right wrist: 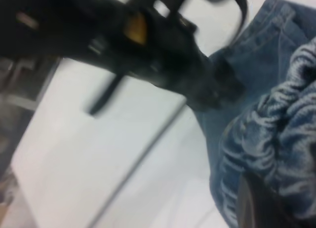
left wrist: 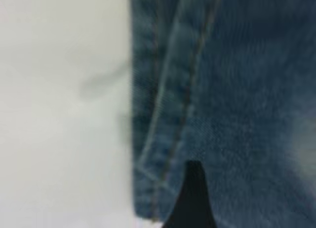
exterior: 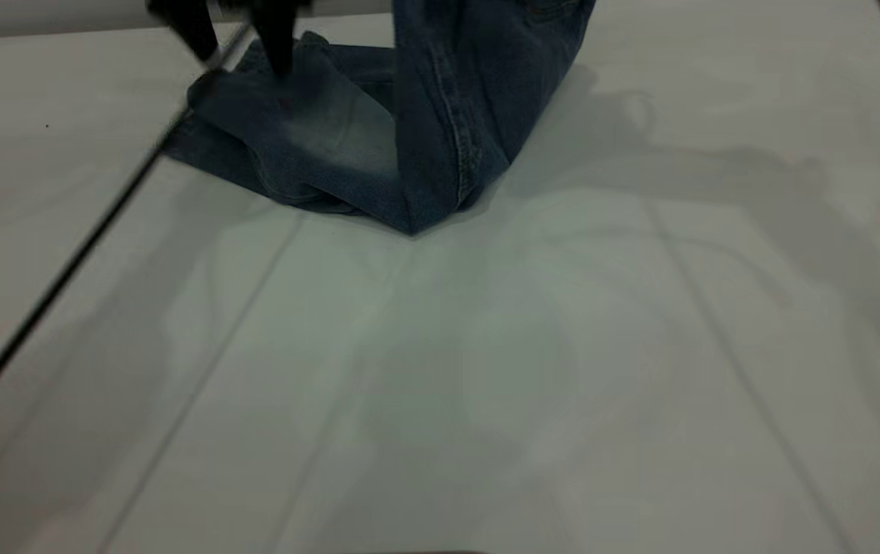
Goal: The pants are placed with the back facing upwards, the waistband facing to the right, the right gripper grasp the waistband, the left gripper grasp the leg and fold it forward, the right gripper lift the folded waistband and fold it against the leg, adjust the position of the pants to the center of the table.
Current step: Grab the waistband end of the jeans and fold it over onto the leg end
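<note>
The blue denim pants [exterior: 348, 154] lie folded at the far side of the table. Their right part, the waistband end [exterior: 486, 46], is lifted up out of the top of the exterior view. My left gripper [exterior: 244, 58] stands open over the leg end, its two black fingers spread and held above the cloth. The left wrist view shows one finger [left wrist: 193, 198] above the denim beside a seamed hem [left wrist: 163, 114]. My right gripper [right wrist: 269, 198] is shut on the gathered waistband [right wrist: 281, 124]; one finger [right wrist: 249, 206] shows and the other is hidden by cloth.
The white table [exterior: 486, 385] stretches wide toward the near side. A thin black line [exterior: 63, 277] runs diagonally across its left part. A pale ledge [exterior: 40, 19] borders the far edge. The left arm [right wrist: 148, 45] shows dark in the right wrist view.
</note>
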